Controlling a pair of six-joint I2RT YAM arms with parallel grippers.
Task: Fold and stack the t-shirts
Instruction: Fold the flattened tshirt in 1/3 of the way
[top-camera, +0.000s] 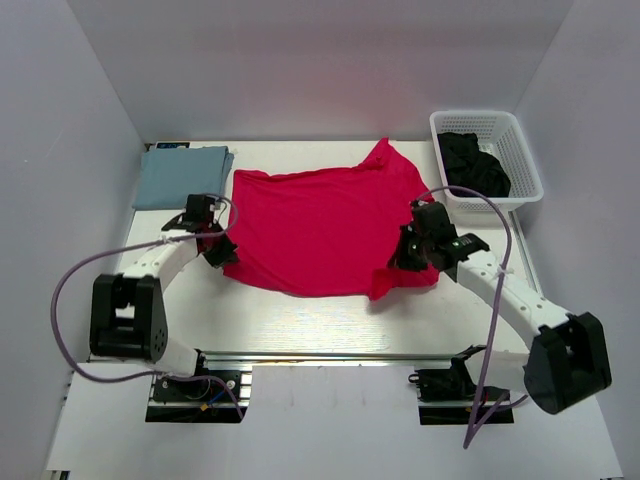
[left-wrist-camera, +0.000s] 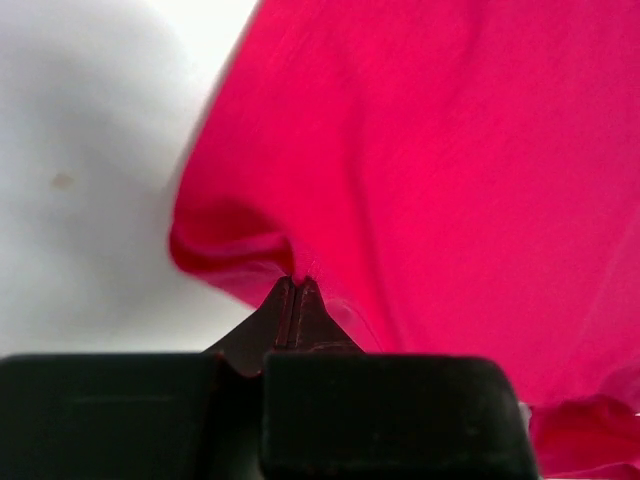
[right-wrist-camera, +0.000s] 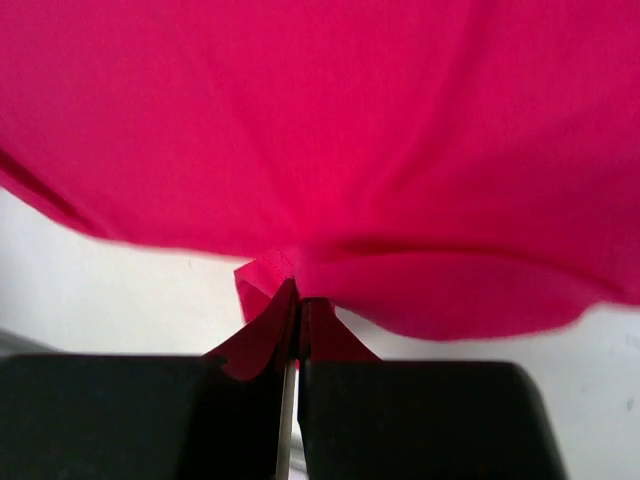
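**Clerk:** Left end effector (left-wrist-camera: 297, 290), item one: its jaws are sitting pressed together on a small fold of the red t-shirt (top-camera: 320, 225), at the near-left edge.

**Checker:** And item two?

**Clerk:** Right end effector (right-wrist-camera: 298, 300): its jaws are pinching just as tight, with a tuck of the same shirt's near-right corner sitting between them.

**Checker:** Where is the shirt lying?

**Clerk:** It is lying spread over the middle of the worktop (top-camera: 330, 320), its long axis running left to right. The body is stretching away from both end effectors toward the far side. Neither arm is sitting nearer; each is holding its own corner.

**Checker:** Arm poses?

**Clerk:** Both arms are reaching forward from the near edge, forearms angling inward, wrists down by the cloth. I am judging that the coming fold is depending on carrying that near edge away, over the body.

**Checker:** Surroundings?

**Clerk:** Blue-grey t-shirt (top-camera: 183, 176) is resting folded at the far left, just beside the red one. White basket (top-camera: 525, 165) is standing at the far right, holding a dark garment (top-camera: 475, 165).
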